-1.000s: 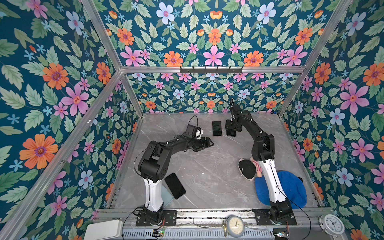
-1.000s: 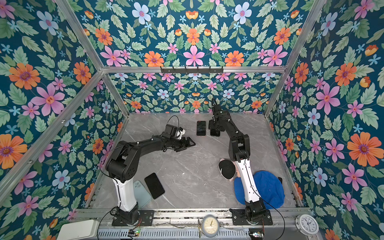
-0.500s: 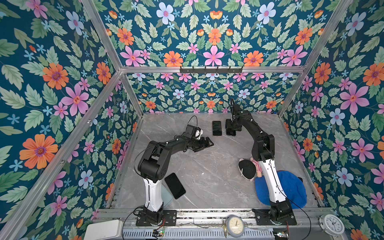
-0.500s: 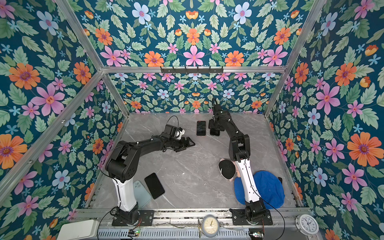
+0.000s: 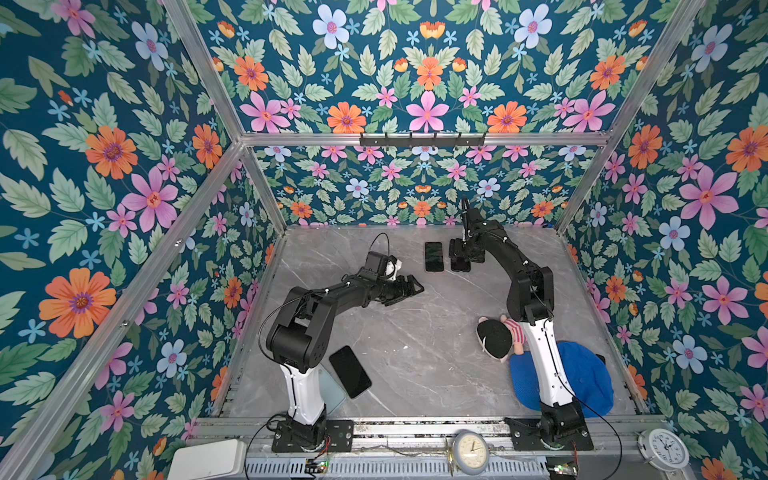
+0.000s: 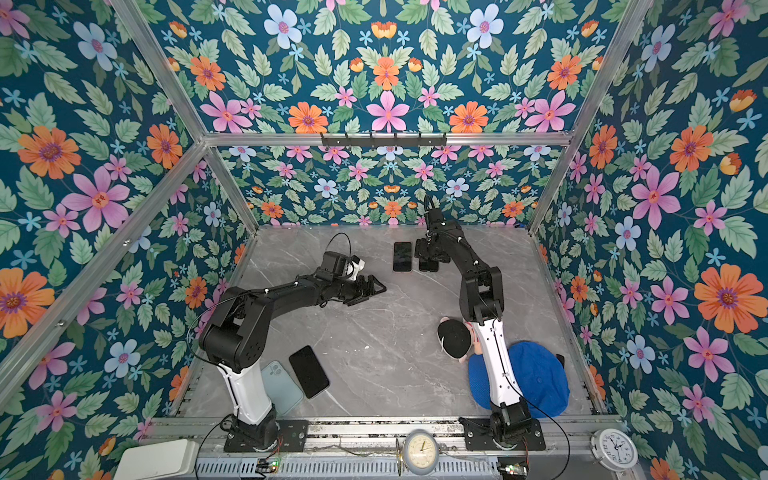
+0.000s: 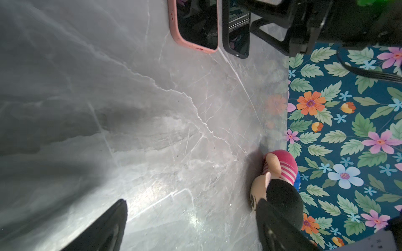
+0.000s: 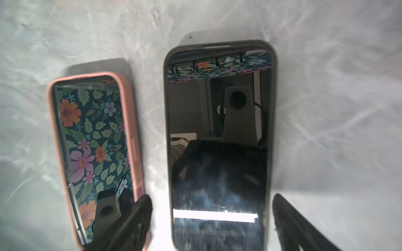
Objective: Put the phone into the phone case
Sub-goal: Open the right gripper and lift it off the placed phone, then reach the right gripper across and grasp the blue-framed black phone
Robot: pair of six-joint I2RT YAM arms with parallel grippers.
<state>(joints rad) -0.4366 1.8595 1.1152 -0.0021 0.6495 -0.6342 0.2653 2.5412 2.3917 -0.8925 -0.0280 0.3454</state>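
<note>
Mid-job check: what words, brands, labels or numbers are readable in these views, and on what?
Nothing reads clearly.
On the white clock: dial numerals, too small to read.
On the grey clock: dial marks, blurred.
On the pink-cased phone and the dark-cased phone: no legible print.

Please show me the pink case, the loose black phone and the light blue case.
pink case (image 8: 135,152): right wrist view, on its long rim.
loose black phone (image 5: 350,371): in a top view, middle of its face.
light blue case (image 6: 284,390): in a top view, middle of its visible part.
</note>
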